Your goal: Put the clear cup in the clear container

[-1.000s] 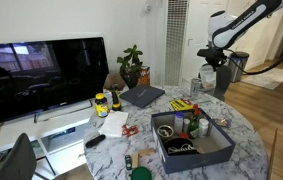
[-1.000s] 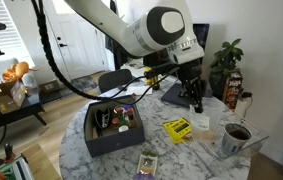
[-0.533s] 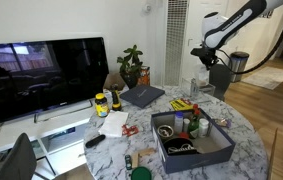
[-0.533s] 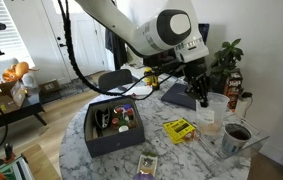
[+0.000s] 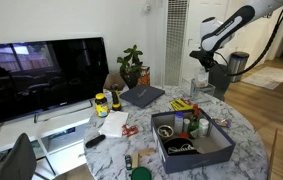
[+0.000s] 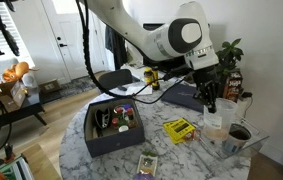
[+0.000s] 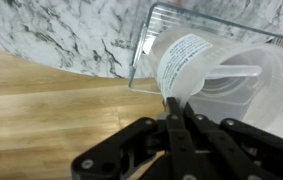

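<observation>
My gripper [image 7: 176,103] is shut on the rim of the clear cup [image 7: 186,62]. The cup hangs tilted from the fingers, just over the edge of the clear container [image 7: 266,90], which stands near the marble table's edge. In an exterior view the gripper [image 6: 210,102] holds the cup [image 6: 214,124] right beside the container [image 6: 237,140]. In an exterior view the gripper [image 5: 203,68] is at the far side of the table, and the cup below it can be seen.
A big dark grey box [image 5: 191,142] of small bottles stands on the marble table; it also shows in an exterior view [image 6: 109,130]. A yellow packet [image 6: 179,128], the box's lid [image 5: 141,96] and a plant [image 5: 131,65] are nearby. The wooden floor [image 7: 51,115] lies below the table edge.
The arm has carried the cup sideways toward the clear container. The cup now hangs tilted at the container's edge.
</observation>
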